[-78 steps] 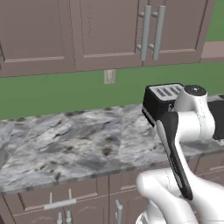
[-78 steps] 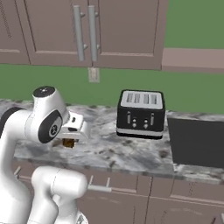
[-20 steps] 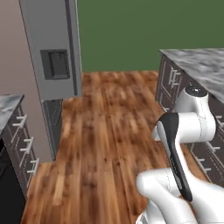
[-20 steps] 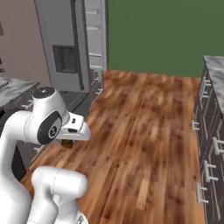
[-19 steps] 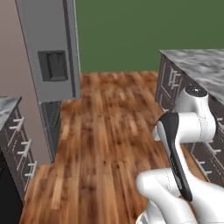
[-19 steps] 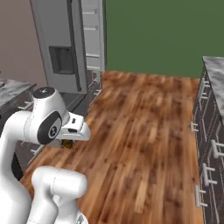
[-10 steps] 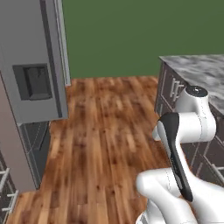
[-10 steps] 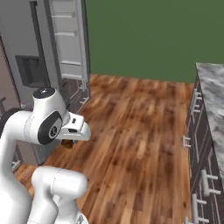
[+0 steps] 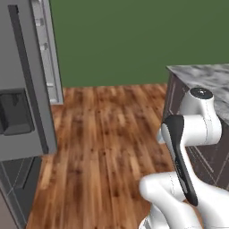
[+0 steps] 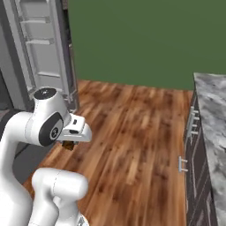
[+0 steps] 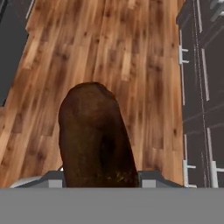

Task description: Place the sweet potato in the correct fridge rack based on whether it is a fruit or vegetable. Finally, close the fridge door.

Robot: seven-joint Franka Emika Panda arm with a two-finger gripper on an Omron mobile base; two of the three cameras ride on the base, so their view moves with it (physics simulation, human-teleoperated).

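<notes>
1. My end effector (image 10: 68,143) is clamped on the sweet potato (image 11: 97,138), which I carry tucked low in front of my body, above the wood floor (image 9: 105,147).
2. The fridge (image 9: 20,103) stands to my left with its door (image 10: 42,48) swung open; no fridge rack faces me, so I judge the placing has not begun.
3. Risks as I see them: the tuber is rounded and could slip from a shallow grip when I extend the arm.
4. The open door stands near my elbow and could be struck while I turn.
5. A vegetable put among fruit would fail the sorting.
</notes>
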